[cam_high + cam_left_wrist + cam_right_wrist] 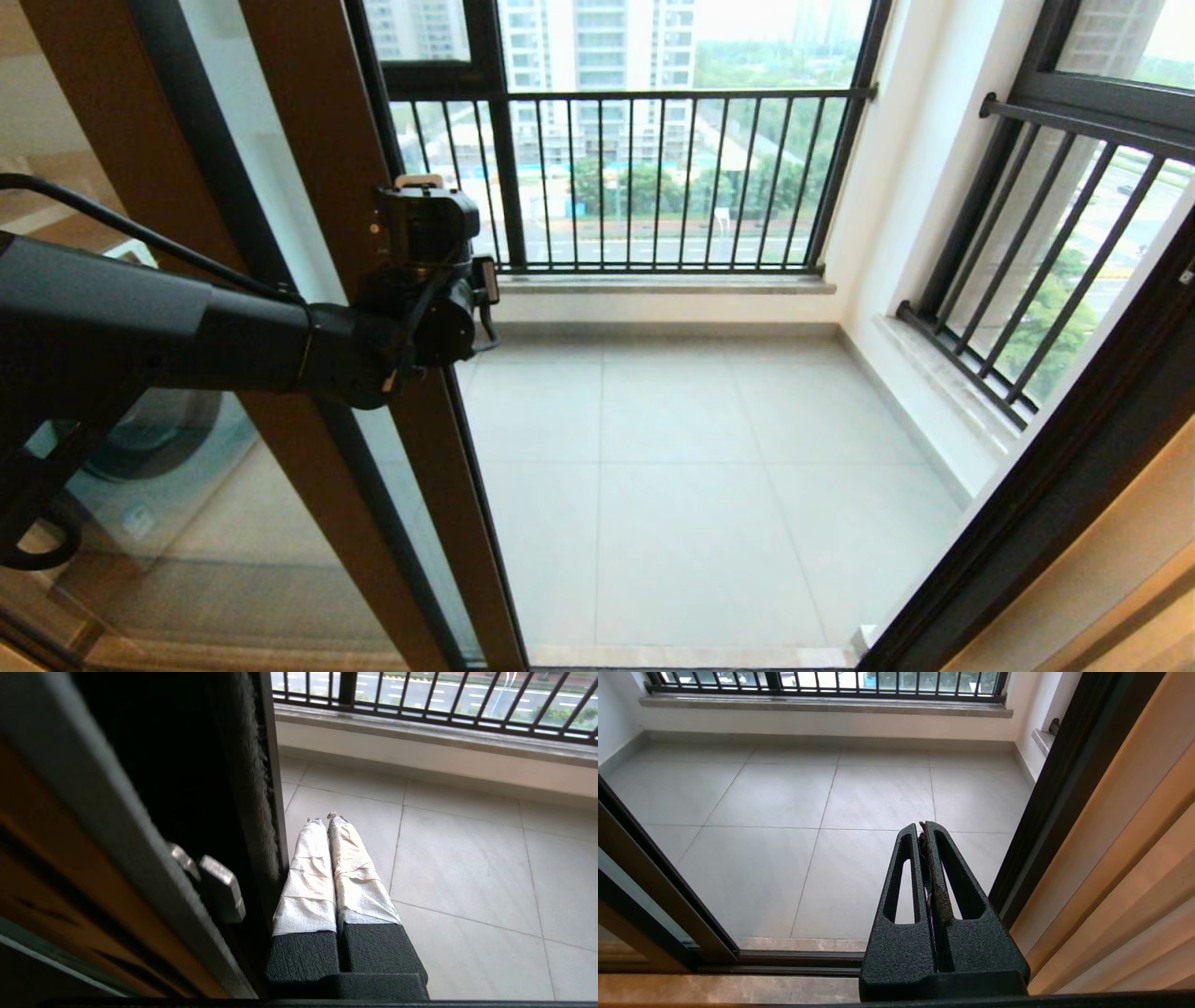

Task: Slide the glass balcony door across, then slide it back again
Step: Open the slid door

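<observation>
Your left claw [327, 817] is the nearest thing: its two paper-wrapped fingers are pressed together, holding nothing, and they rest just beside the dark edge of the glass balcony door [308, 187], which stands at the left of the open doorway. You should expect a heavy, stiff panel that rolls on its track, so push on the brown stile, never on the fragile glass. Your right claw [927, 826] hangs closed and idle near the right jamb [1045, 812].

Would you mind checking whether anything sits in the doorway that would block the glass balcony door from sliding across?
Nothing visible does. The glass balcony door stands at the left with the shut left pincer beside its edge. The tiled floor across the opening to the dark jamb looks bare. The right pincer hangs shut near the threshold.
</observation>
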